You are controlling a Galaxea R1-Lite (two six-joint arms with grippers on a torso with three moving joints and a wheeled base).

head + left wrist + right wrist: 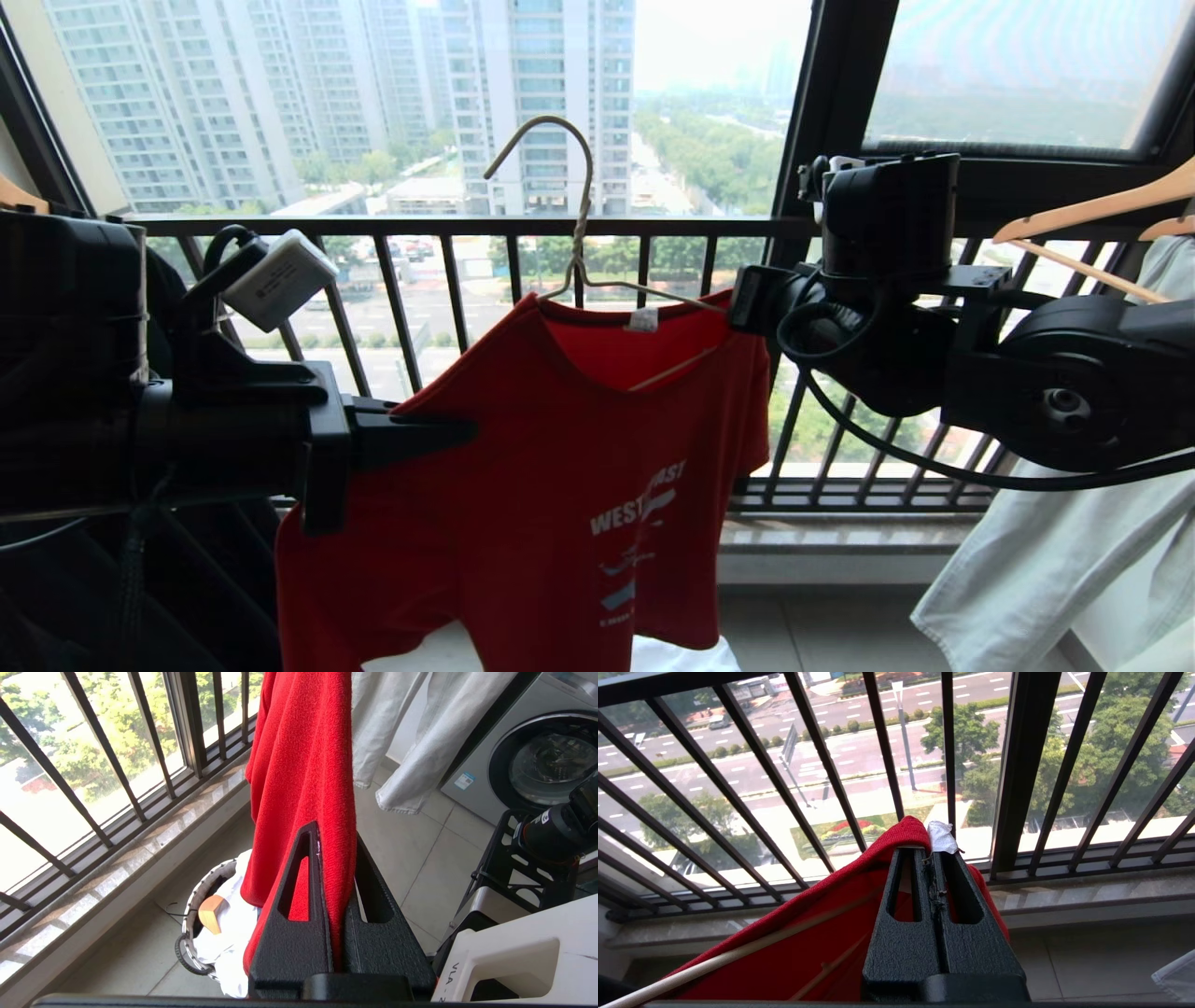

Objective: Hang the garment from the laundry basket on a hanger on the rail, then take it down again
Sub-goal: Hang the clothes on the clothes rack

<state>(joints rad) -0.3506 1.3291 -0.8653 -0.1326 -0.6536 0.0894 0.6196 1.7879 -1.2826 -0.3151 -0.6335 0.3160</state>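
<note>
At the shirt's collar, about two o'clock from its chest print, the right gripper [934, 856] pinches the red cloth by the white neck tag. Out at nine o'clock the left gripper [334, 835] clamps the shirt's [560, 467] side. The hanger [579, 252] is already threaded through the neck, its hook free in the air at twelve o'clock, so hooking it overhead and taking it down both remain. "WEST" reads clearly; "COAST" is partly folded.

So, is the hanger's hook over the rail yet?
No: in the head view the hanger hook stands free against the window with nothing over it, while both grippers grip the red shirt.
</note>
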